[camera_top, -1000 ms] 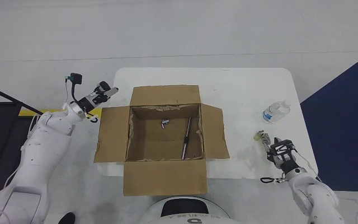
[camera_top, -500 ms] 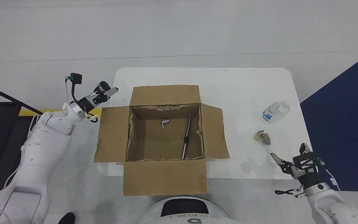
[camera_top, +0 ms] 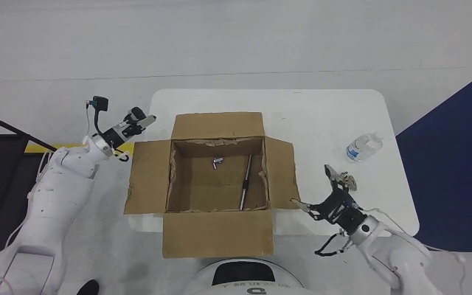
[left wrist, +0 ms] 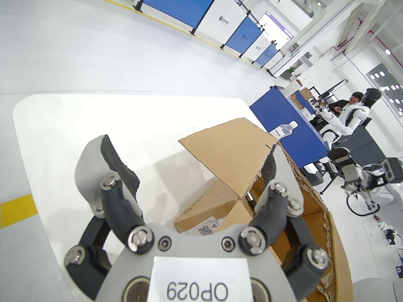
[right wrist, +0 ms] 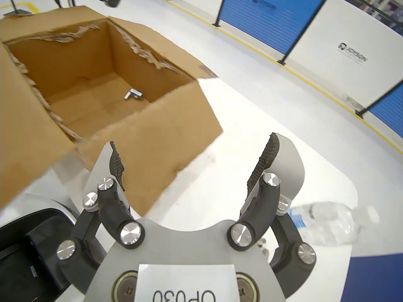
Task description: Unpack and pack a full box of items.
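Box open; right tool spread near it; pen, perhaps, inside.

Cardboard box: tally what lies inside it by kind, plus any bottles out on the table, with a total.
Small metal piece: 1
Thin dark rod: 1
Water bottle: 1
Total: 3

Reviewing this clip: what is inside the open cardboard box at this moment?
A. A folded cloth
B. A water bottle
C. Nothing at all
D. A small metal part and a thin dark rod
D: the top view shows a small metal part and a thin dark rod on the floor of the cardboard box, while the water bottle is out on the table.
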Controlling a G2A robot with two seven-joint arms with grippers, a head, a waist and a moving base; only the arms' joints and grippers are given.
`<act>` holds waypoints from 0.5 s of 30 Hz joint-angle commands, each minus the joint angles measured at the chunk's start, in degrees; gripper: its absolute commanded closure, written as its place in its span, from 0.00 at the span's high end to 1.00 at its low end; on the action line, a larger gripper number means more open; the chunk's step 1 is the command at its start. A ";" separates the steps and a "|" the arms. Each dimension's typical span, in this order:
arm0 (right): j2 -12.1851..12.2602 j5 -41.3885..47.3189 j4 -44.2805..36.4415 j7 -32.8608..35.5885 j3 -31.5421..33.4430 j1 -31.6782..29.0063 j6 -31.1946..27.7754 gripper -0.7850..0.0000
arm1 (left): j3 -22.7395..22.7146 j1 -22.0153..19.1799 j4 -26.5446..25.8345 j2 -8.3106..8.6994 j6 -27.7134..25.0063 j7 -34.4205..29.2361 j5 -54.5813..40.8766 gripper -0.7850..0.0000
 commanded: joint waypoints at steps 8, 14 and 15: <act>0.03 3.39 4.03 2.30 0.23 2.07 -1.46 1.00 | 0.00 0.00 0.01 0.00 0.00 0.00 0.00 1.00; 0.60 15.49 11.50 4.90 -5.52 18.75 -15.25 1.00 | 0.00 0.00 0.01 0.00 0.00 0.00 0.00 1.00; 0.56 15.99 10.80 6.19 -6.76 19.92 -15.01 1.00 | 0.00 0.00 0.01 0.00 0.00 0.00 0.00 1.00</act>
